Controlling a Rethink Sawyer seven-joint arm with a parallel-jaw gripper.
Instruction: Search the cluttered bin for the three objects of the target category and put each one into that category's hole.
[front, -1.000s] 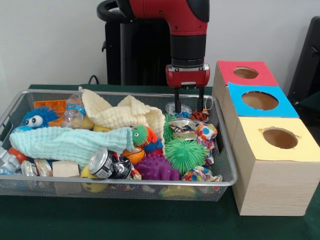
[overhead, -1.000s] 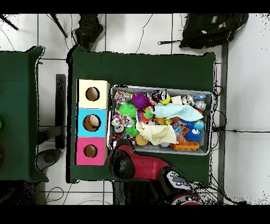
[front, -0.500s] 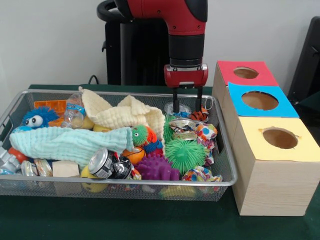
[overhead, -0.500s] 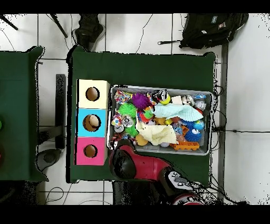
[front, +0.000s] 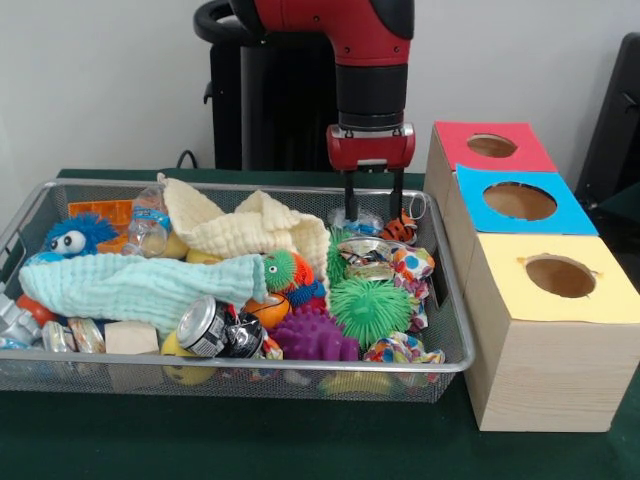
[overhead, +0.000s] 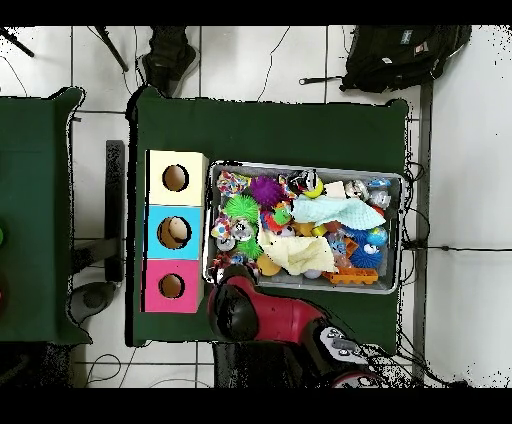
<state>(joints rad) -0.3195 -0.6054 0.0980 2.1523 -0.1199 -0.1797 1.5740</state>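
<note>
My gripper (front: 373, 214) hangs open over the far right corner of the wire bin (front: 455, 350), its fingertips just above a clear plastic piece (front: 362, 221) and an orange striped toy (front: 401, 231). Nothing is held between the fingers. Below lie a metal tin (front: 368, 248), a patterned fabric ball (front: 413, 265), a green spiky ball (front: 370, 308) and a purple spiky ball (front: 312, 335). A crushed can (front: 215, 328), a wooden block (front: 131, 338), a mint cloth (front: 135, 283), a cream cloth (front: 250, 232) and a blue fuzzy toy (front: 75, 235) fill the rest. In the overhead view the arm (overhead: 240, 312) hides the gripper.
Three wooden boxes stand right of the bin, each with a round hole: red top (front: 455, 140), blue top (front: 570, 215), yellow top (front: 600, 300). A plastic bottle (front: 150, 225) leans at the bin's back left. A dark bag (overhead: 400, 55) lies on the floor beyond the table.
The gripper has barely moved, staying open and empty. Nothing in the bin has shifted.
</note>
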